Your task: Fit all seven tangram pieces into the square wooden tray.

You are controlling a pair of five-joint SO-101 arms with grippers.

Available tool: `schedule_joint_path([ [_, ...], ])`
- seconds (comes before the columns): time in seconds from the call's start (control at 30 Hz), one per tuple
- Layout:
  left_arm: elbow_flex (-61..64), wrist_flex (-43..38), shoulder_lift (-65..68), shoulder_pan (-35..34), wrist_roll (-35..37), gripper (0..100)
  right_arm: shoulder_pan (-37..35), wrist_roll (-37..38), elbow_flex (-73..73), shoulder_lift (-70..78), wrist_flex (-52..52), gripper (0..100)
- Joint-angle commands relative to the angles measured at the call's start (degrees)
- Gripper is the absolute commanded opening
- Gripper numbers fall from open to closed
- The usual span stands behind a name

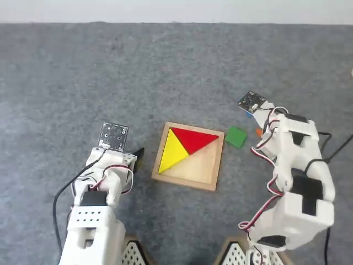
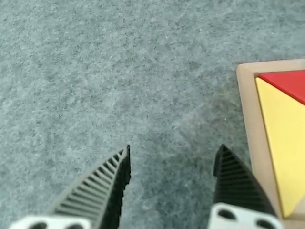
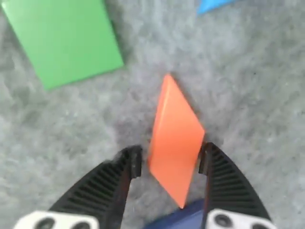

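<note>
Right claw is spread, its jaws bracketing the orange parallelogram tangram piece on the grey felt counter. Near that piece lie a green square piece and a blue piece. Beyond the green square, the square wooden tray holds a red triangle and a yellow triangle. Left claw is spread over bare counter beside the tray.

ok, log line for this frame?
tray: red triangle, yellow triangle in | green square beside tray | right gripper around orange piece, grip unclear | left gripper open over carpet by tray
</note>
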Motion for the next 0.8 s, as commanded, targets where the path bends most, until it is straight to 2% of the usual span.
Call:
schedule_joint_path([
  [0.0,-0.4,-1.3,-1.1,0.2,-0.5,28,0.5,0.3,-3.8,0.6,-1.1,21.4],
  [0.13,-0.4,-1.3,-1.1,0.2,-0.5,28,0.5,-2.8,-5.9,0.6,1.5,8.5],
  [0.5,-0.4,-1.3,-1.1,0.2,-0.5,28,5.7,-23.7,-16.3,-0.4,7.0,7.9],
  [0.67,-0.4,-1.3,-1.1,0.2,-0.5,28,8.5,-24.2,-14.9,-6.6,7.0,8.1],
  [0.77,-0.4,-1.3,-1.1,0.2,-0.5,28,8.5,-20.8,-9.8,-13.5,7.1,8.4],
])
